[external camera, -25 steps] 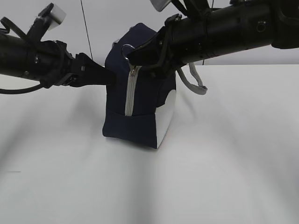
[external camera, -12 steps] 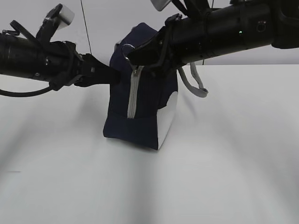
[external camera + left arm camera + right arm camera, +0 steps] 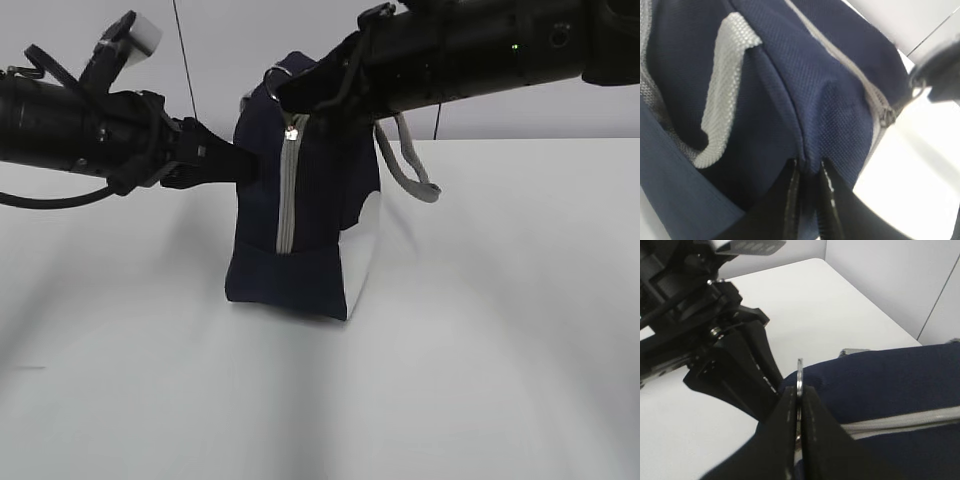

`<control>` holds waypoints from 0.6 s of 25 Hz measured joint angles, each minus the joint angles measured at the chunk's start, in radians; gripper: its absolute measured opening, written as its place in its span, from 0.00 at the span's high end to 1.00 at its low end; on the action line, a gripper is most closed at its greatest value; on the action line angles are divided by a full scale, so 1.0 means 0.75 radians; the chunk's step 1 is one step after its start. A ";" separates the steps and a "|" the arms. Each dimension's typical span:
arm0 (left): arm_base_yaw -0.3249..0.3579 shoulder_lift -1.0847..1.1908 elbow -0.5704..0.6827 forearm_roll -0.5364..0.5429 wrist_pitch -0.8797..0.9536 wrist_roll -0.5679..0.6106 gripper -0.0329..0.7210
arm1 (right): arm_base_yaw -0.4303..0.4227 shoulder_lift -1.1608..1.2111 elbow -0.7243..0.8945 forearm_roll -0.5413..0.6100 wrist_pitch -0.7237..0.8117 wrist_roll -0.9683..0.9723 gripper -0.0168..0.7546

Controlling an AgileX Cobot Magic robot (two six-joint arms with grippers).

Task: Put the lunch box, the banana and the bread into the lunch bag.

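Observation:
The navy lunch bag (image 3: 320,210) stands on the white table, its grey zipper (image 3: 286,195) running up the side that faces the camera. My left gripper (image 3: 243,166) pinches a fold of the bag's fabric at its left edge; the left wrist view shows both fingers (image 3: 791,186) squeezing that navy seam (image 3: 807,159). My right gripper (image 3: 283,97) is shut on the metal ring pull (image 3: 799,374) at the bag's top, just above the zipper slider (image 3: 292,131). The lunch box, the banana and the bread are out of view.
A grey webbing handle (image 3: 405,170) hangs off the bag's right side, and another (image 3: 722,95) lies across its fabric. The bag's white panel (image 3: 362,250) faces right. Both arms cross above the table at bag height.
My left gripper has closed onto the bag's fabric. My right gripper has risen a little with the ring pull, and the bag now stands taller and straighter.

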 joint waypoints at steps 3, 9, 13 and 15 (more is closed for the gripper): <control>0.000 0.000 0.001 0.031 0.013 -0.020 0.90 | -0.045 0.000 -0.029 0.000 -0.009 0.057 0.97; 0.000 0.000 0.001 0.045 0.055 -0.025 0.92 | -0.092 0.016 -0.076 0.001 -0.018 0.121 0.97; -0.002 0.000 0.001 0.075 0.079 -0.039 0.92 | -0.099 0.083 -0.137 0.016 -0.020 0.133 0.97; -0.002 0.000 0.001 0.097 0.096 -0.052 0.92 | -0.102 0.125 -0.186 0.022 -0.020 0.145 0.97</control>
